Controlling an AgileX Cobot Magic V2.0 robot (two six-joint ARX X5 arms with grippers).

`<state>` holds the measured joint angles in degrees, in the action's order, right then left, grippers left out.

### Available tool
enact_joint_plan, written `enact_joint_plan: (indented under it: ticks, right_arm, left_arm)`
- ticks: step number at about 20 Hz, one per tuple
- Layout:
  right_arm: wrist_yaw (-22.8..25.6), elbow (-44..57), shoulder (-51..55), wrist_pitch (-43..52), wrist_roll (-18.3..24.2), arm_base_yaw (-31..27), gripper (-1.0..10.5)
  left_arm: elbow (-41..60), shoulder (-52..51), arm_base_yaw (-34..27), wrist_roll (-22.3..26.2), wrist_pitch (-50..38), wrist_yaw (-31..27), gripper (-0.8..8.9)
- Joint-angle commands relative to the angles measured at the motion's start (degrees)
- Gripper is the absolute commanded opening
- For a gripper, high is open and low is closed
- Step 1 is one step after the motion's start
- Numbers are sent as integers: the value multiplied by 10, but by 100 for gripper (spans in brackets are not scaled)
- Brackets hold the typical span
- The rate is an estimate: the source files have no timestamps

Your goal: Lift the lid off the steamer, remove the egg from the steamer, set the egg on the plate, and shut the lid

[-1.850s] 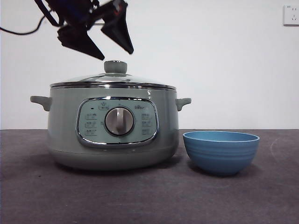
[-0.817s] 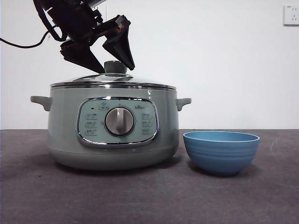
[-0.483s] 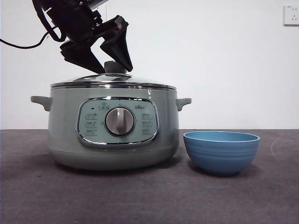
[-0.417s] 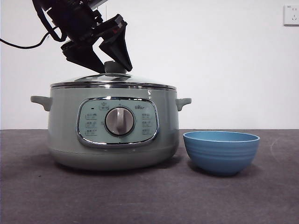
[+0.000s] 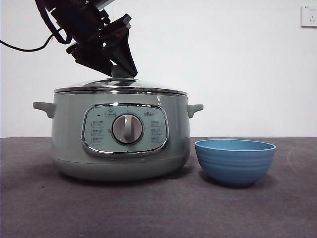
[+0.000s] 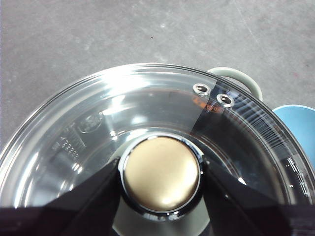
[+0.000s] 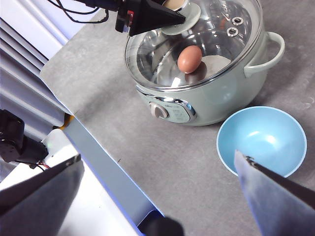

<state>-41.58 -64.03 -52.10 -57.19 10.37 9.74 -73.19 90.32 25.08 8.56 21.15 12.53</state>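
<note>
The pale green steamer [image 5: 119,136] stands on the table with its glass lid [image 5: 120,85] resting on the rim. My left gripper [image 5: 123,72] comes down from the upper left and is shut on the lid's knob [image 6: 161,173], one black jaw pressed to each side. Through the glass, a brown egg [image 7: 189,59] lies inside the steamer [image 7: 206,96]. The blue plate [image 5: 235,161] sits to the right of the pot, apart from it, with nothing in it [image 7: 261,140]. My right gripper [image 7: 157,157] hangs high above the table, open and holding nothing.
A wall socket [image 5: 309,16] is at the back right. A black cable [image 5: 22,47] trails from the left arm. In the right wrist view the table's edge [image 7: 106,169] runs beside a white surface.
The left gripper dropped from above the lid onto the knob, and its jaws closed in from both sides. Steamer, lid and plate stayed in place.
</note>
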Motion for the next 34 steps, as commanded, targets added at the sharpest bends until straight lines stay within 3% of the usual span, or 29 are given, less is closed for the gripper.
enact_joint_plan:
  ticks: [1,14,24,30,34]
  right_arm:
    - [-1,-2,0,3,-5,1,563]
    - [-1,-2,0,8,-12,1,563]
    - [4,-2,-43,162,-142,27,563]
    - [83,-3,-147,298,-204,127,563]
    - [172,-50,-259,322,-201,215,564]
  left_arm:
    - [-1,-3,1,-9,-24,-2,-8]
    - [-1,-135,-1,-30,-6,-6,-8]
    - [-1,-418,0,-44,182,-80,-8]
    - [-1,-539,0,-59,296,-154,-8]
    - [-1,-586,0,-60,346,-157,-8]
